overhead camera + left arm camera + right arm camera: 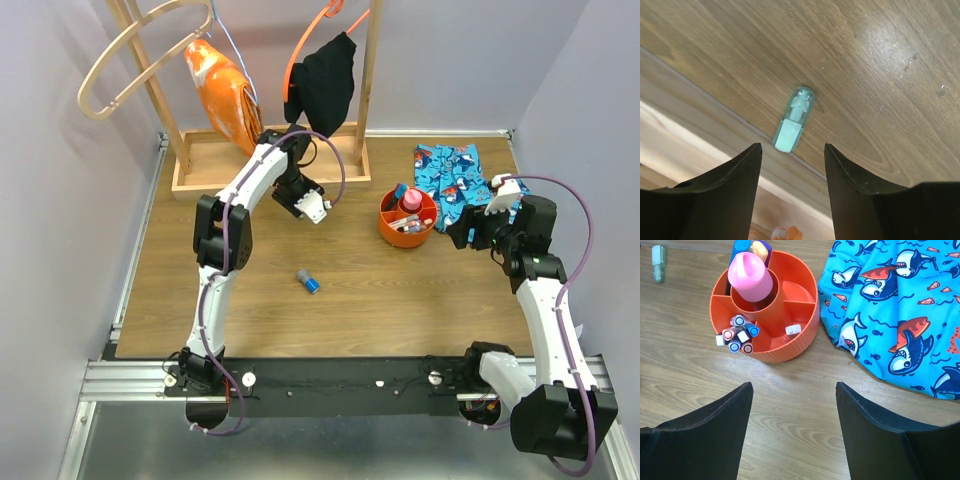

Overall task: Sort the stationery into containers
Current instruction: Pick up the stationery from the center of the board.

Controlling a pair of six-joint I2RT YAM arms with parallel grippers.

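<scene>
Blue marker point(308, 282) lies on table point(420, 310) well left of tub point(407, 218): light, stiff, rolls, so pinch mid-barrel; left gripper point(792, 146) spread above green item point(794, 120), right gripper point(793, 385) spread, empty, near tub.

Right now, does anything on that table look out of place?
Yes. A small blue marker lies alone on the bare wood, away from the orange tub holding the other pens. A small green item lies loose by the wooden tray.
</scene>
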